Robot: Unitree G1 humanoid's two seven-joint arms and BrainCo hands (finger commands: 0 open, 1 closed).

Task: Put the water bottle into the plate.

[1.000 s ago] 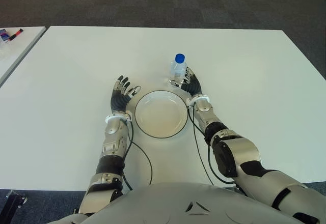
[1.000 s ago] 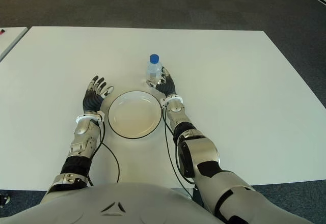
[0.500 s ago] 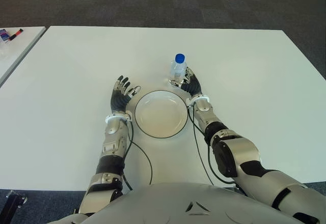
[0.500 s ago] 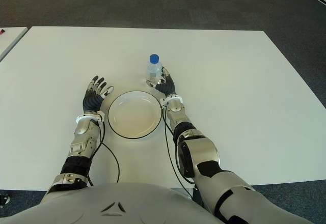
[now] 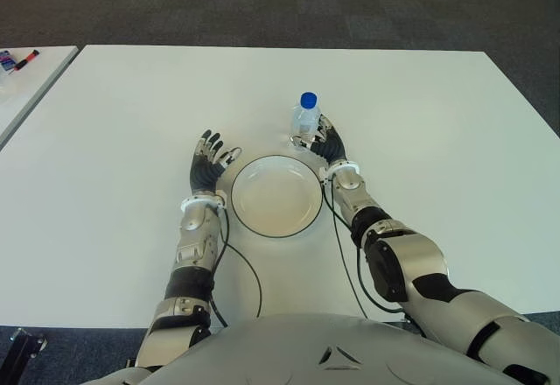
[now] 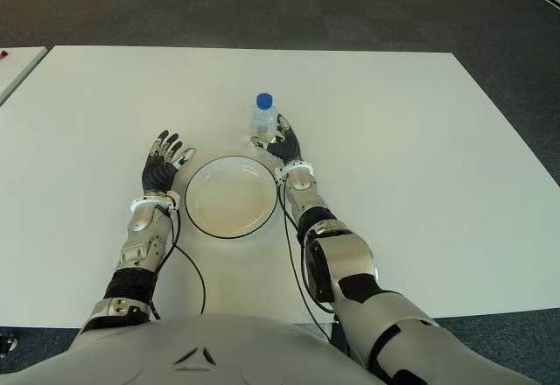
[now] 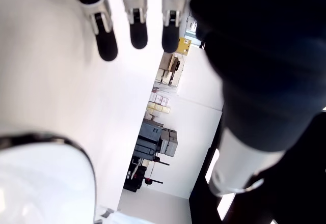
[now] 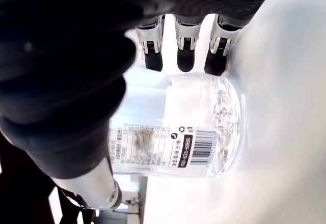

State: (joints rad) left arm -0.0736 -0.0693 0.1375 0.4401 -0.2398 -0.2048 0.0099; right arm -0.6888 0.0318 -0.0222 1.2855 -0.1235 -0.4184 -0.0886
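My right hand (image 5: 328,147) cups the water bottle (image 5: 304,121) beyond the plate (image 5: 276,195), fingers not yet clenched; closing off-centre could topple it.

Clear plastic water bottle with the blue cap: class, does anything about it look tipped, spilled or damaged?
Nothing stands out. The clear plastic water bottle stands upright, capped, beyond the round white plate, with the right hand beside it.

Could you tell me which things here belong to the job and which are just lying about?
Job:
- bottle, upright on the table beyond the plate
- plate, empty
- right hand, fingers round the bottle, not clearly closed

Lying about:
- left hand, open, left of the plate
- small items on the side table at far left
- table
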